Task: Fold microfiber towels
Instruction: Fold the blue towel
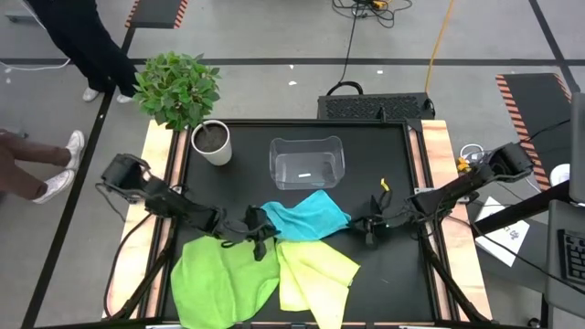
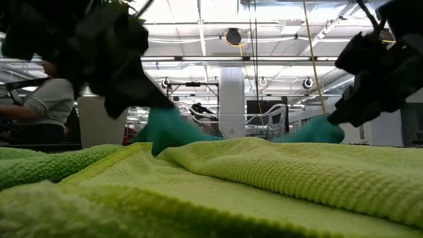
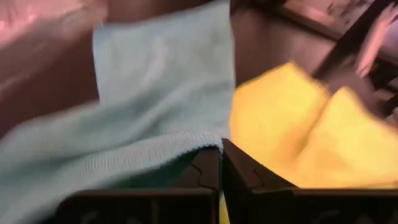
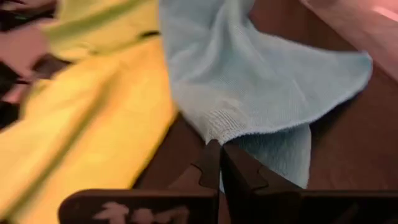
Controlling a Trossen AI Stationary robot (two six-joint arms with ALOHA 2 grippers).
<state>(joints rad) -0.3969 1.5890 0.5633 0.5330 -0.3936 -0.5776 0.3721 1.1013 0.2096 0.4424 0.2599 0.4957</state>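
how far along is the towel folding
Early. Nothing looks folded yet: the green towel and yellow-green towel lie rumpled at the table's front. In hand: the turquoise towel, with the left gripper and right gripper shut on its opposite edges. All three folds are left; the clear bin holds no towel.

Two dark jointed arms, each tipped with a black two-fingered end effector.
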